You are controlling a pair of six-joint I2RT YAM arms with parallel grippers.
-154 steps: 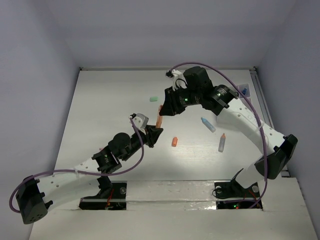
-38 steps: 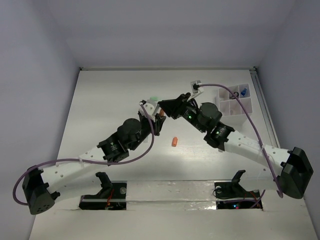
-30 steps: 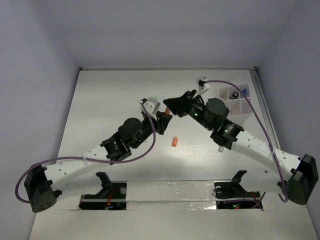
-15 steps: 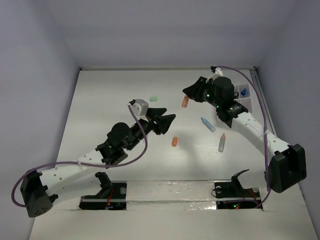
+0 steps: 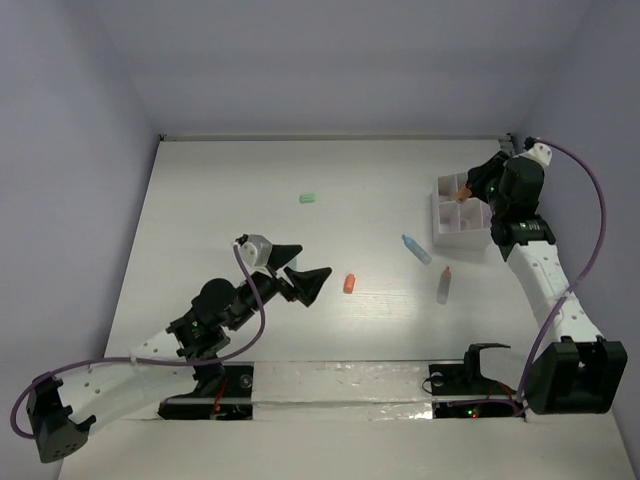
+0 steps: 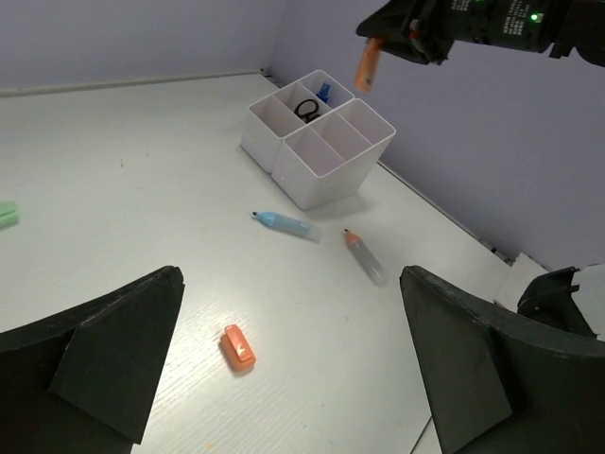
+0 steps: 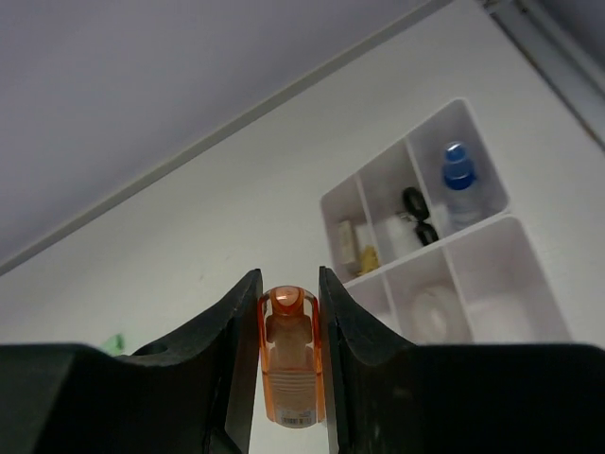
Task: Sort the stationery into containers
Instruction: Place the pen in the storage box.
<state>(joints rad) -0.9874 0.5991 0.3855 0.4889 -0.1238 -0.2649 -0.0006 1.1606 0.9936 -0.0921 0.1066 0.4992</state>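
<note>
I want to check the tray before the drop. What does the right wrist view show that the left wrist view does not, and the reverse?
Only right wrist: a white tape ring and a tan piece inside the white tray. Only left wrist: a blue pen, a grey pen and a small orange piece lying on the table. Both: the tray, the orange pen held by the right gripper, and the tray's blue item and black clip.

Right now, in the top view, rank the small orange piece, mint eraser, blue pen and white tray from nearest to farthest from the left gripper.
1. Small orange piece, just to the right of the open left gripper.
2. Mint eraser, farther back, almost straight ahead.
3. Blue pen, well off to the right.
4. White tray, far right, beyond the pen.
</note>
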